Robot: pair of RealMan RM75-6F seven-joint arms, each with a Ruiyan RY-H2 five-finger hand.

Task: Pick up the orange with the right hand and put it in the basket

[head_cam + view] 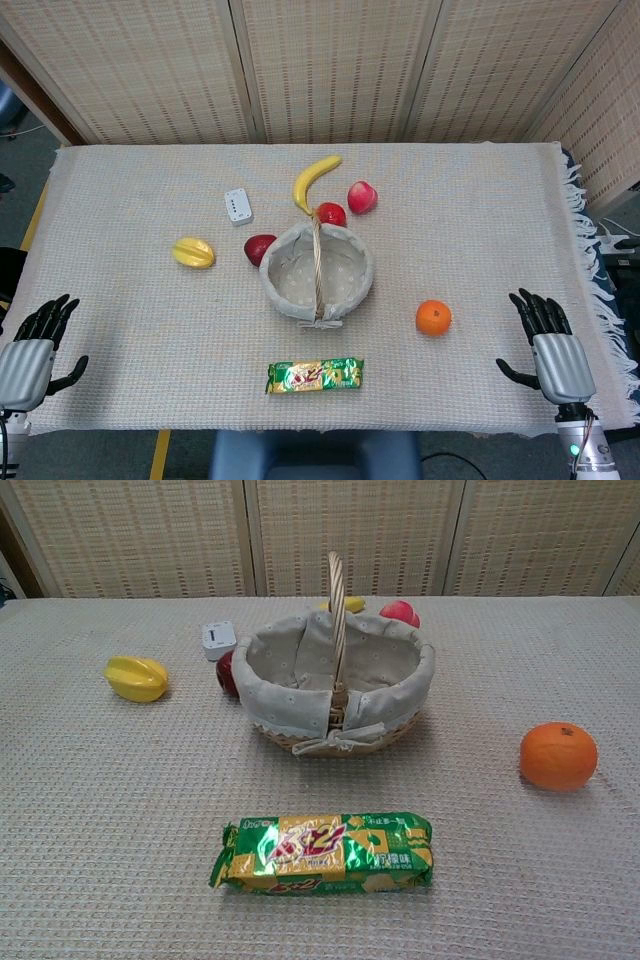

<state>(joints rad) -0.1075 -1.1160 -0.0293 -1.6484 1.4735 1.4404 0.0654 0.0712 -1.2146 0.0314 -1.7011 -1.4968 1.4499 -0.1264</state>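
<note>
The orange (pixel 434 317) (pixel 558 755) lies on the cloth to the right of the basket. The cloth-lined wicker basket (pixel 350 285) (pixel 400 705) stands mid-table, handle upright, with nothing visible inside. My right hand (pixel 548 340) hovers above the table's front right, fingers spread and holding nothing, a short way right of the orange. At the front left edge my left hand (pixel 35 345) hovers the same way, fingers spread and holding nothing. Neither hand shows in the chest view.
A green snack pack (pixel 314 376) (pixel 325 853) lies in front of the basket. A yellow starfruit (pixel 193 252), a white block (pixel 238 206), a banana (pixel 315 180) and three red fruits (pixel 362 197) sit left of and behind the basket. Woven screens stand behind the table.
</note>
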